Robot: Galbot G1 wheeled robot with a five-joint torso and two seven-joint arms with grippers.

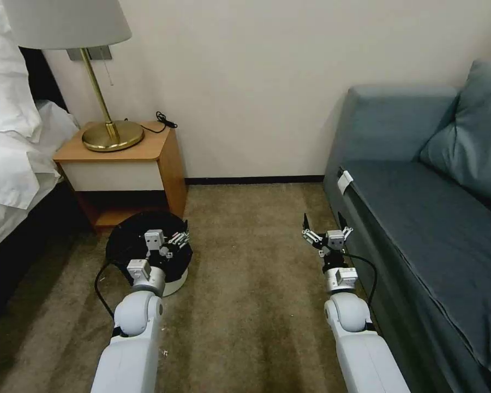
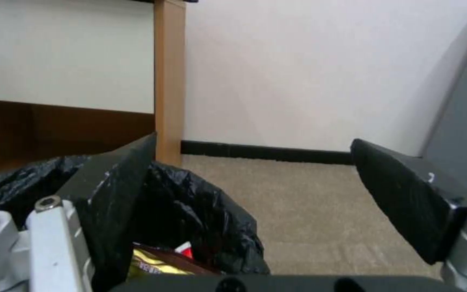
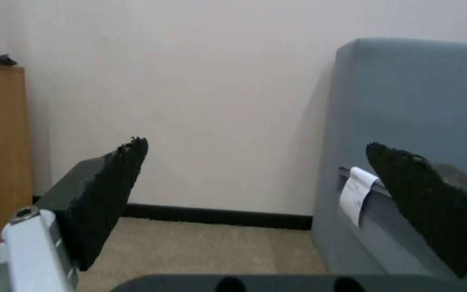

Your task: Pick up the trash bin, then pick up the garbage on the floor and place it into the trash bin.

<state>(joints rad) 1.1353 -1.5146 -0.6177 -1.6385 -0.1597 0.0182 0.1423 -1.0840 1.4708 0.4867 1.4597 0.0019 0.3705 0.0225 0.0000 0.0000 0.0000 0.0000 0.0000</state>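
Observation:
The trash bin [image 1: 175,283], white with a black bag [image 2: 212,219] over its rim, stands on the carpet in front of the nightstand. My left gripper [image 1: 172,240] hangs over the bin's right rim and is open. In the left wrist view one finger [image 2: 117,190] sits above the bag and the other finger [image 2: 406,202] is outside over the carpet, with the left gripper [image 2: 253,140] wide apart. Garbage lies inside the bin: a gold wrapper [image 2: 152,265] and a red-and-white piece [image 2: 187,249]. My right gripper [image 1: 324,229] [image 3: 255,142] is open and holds nothing, low beside the sofa.
A wooden nightstand [image 1: 125,164] with a brass lamp [image 1: 112,134] stands right behind the bin, a bed [image 1: 11,164] to its left. A blue sofa [image 1: 431,218] runs along the right. Bare carpet [image 1: 251,256] lies between the arms up to the wall.

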